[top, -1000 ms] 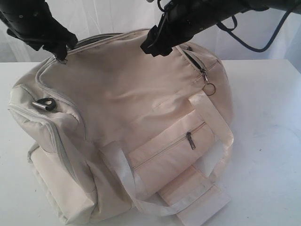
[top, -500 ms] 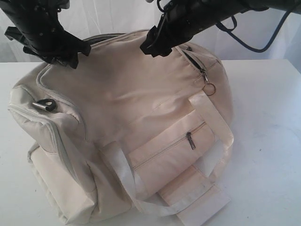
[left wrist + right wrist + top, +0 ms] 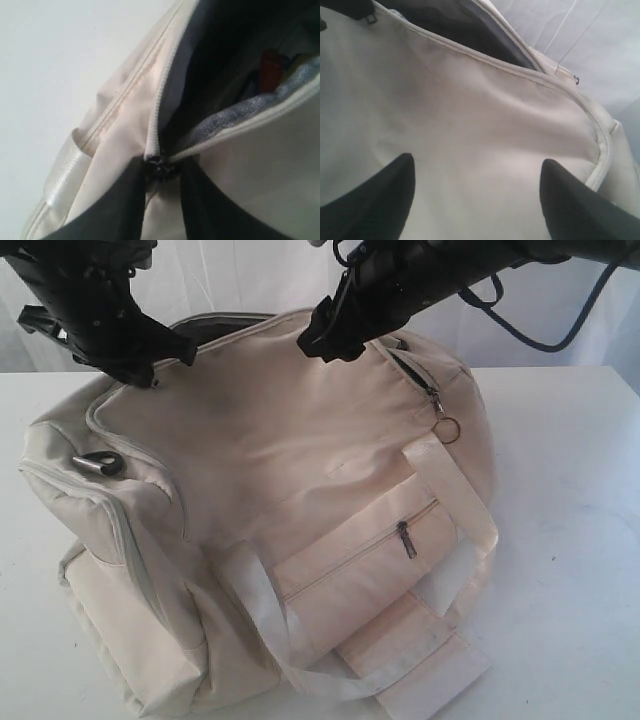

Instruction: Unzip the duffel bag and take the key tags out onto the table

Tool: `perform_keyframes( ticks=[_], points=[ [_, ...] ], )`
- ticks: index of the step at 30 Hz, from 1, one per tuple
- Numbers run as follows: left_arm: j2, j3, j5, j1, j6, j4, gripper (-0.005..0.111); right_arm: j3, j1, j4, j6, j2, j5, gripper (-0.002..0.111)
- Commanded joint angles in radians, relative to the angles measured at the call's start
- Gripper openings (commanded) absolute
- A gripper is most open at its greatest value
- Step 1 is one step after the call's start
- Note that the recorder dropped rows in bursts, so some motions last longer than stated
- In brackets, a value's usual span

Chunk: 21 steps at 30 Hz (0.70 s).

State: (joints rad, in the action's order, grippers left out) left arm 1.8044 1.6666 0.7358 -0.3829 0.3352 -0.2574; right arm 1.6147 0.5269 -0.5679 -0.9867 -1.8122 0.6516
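Observation:
The cream duffel bag (image 3: 300, 470) lies on the white table (image 3: 570, 540). My left gripper (image 3: 150, 365) is at the bag's top left, closing on the main zipper's slider (image 3: 161, 167). Beyond the slider the zipper is parted, showing dark lining (image 3: 215, 328). Inside the opening, the left wrist view shows red and blue key tags (image 3: 270, 72), partly hidden by the zipper's edge. My right gripper (image 3: 325, 340) is open just over the bag's top panel (image 3: 476, 161), with only cream fabric between its fingers (image 3: 385, 195).
A side-pocket zipper with a metal ring (image 3: 445, 428) hangs at the bag's right end. A front pocket zipper (image 3: 405, 538), pale webbing handles (image 3: 460, 530) and a D-ring (image 3: 95, 462) sit on the near side. A dark cable (image 3: 540, 335) loops behind the right arm.
My left gripper has moved slightly right and down to the slider. The right gripper has stayed put.

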Motion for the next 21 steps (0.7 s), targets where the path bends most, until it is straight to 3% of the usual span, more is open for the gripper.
perform_keyframes(
  ticks=[1,5,16,18,20,21],
  points=[
    [-0.009,-0.001,0.038,0.002,0.006,-0.064,0.020,0.002,0.001,-0.003,-0.005,0.002,0.013,0.066],
    [-0.046,-0.001,0.075,0.002,0.006,-0.121,0.000,0.002,0.001,-0.003,-0.005,0.002,0.013,0.066],
    [-0.122,-0.001,0.095,0.002,0.000,-0.085,0.000,0.002,0.001,-0.003,0.007,0.002,0.024,0.066],
    [-0.120,-0.001,0.106,0.002,-0.022,-0.085,0.005,0.002,0.001,-0.003,0.007,0.002,0.024,0.066],
    [-0.120,-0.001,0.099,0.002,-0.022,-0.056,0.027,0.002,0.001,-0.003,0.021,0.002,0.024,0.066],
    [-0.120,-0.001,0.089,0.002,-0.021,-0.009,0.045,0.002,0.001,-0.003,0.021,0.002,0.024,0.066]
  ],
)
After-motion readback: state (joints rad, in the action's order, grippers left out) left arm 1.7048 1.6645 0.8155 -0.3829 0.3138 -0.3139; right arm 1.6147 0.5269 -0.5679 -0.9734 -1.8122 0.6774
